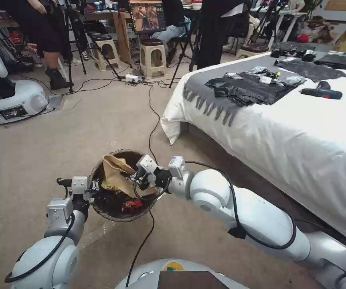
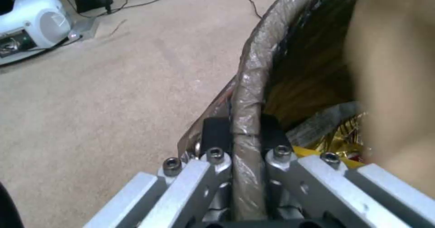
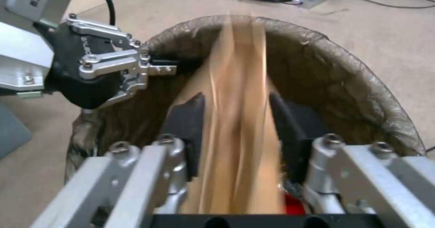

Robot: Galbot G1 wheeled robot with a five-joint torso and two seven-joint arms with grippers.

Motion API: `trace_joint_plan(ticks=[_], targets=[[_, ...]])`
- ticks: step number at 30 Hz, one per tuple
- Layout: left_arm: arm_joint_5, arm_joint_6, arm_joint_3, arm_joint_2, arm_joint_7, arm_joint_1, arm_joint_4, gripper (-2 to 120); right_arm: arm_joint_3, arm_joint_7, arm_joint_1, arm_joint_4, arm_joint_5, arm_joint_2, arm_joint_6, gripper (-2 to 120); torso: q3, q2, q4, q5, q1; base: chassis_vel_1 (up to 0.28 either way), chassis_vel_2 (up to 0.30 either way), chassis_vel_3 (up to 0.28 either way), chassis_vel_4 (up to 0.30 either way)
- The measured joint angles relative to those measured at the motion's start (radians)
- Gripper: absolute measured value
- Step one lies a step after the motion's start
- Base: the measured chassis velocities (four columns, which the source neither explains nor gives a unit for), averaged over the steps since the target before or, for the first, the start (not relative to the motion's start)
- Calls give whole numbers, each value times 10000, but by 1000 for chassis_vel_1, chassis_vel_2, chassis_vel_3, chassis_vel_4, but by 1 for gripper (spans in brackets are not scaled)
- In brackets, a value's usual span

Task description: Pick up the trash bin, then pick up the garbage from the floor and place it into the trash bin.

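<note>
The bed, white-sheeted with a grey fringed throw and black plastic bags laid on it, takes up the right of the room; beige carpet floor runs from it to stools, tripods, cables and another robot's white base at the far left.

The trash bin, lined with a dark bag, is held up off the carpet in front of the robot. The left hand is clamped on the bin's near-left rim, one finger inside and one outside the wrapped edge. The right hand is over the bin's mouth, its fingers opening on either side of a flat brown paper bag that stands tilted inside the bin. Yellow and red snack wrappers lie at the bottom.

The step in hand looks like dropping garbage in. The next move likely calls for opening the right fingers further so the paper bag settles, while the left grip holds the bin level.
</note>
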Motion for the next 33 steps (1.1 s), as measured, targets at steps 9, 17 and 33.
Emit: trace_joint_plan(ticks=[9,17,33], targets=[[-16,8,-18,1,5,-22,0,3,48,55,0,-14,-43,28,29,67,0,0,0,0,0,0,0,0,0],[-15,10,-23,-25,9,-30,0,3,418,93,-37,215,-27,-53,78,97,0,0,0,1,0,0,0,0,0],[-25,10,-79,-31,7,41,0,3,3576,861,-2051,1550,61,-995,838,100,0,0,-1,3,0,0,0,0,0]])
